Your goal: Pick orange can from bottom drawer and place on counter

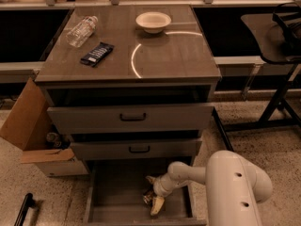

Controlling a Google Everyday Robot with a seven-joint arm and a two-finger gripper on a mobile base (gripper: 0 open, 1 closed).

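**Fig. – Single cam view, cabinet seen from front and above.** Bottom drawer (116, 199) is pulled fully out at floor level, its grey floor exposed. My gripper (153, 194) is down inside it, right of centre, reaching in from the right on the white arm (235, 187), whose bulky housing fills the lower-right corner. Orange can (147, 198) sits on the drawer floor right at the gripper, seen only as a small brownish-orange patch on the gripper's left side. The gripper is open and hasn't closed on the can. Can isn't visibly lifted off the floor.

Above: middle drawer (136, 149) and top drawer (131, 117), each w/ a dark handle, both standing a little way out from the cabinet front. Counter (169, 55) carries a bright curved light reflection (133, 60) near centre. On it: white bowl (153, 21) at the back, clear plastic bottle (82, 30) lying on its side at back-left, and dark packet (97, 53) just in front of the bottle.

Left of cabinet: open cardboard box (28, 126) on the speckled floor. Right: black stand (277, 102).
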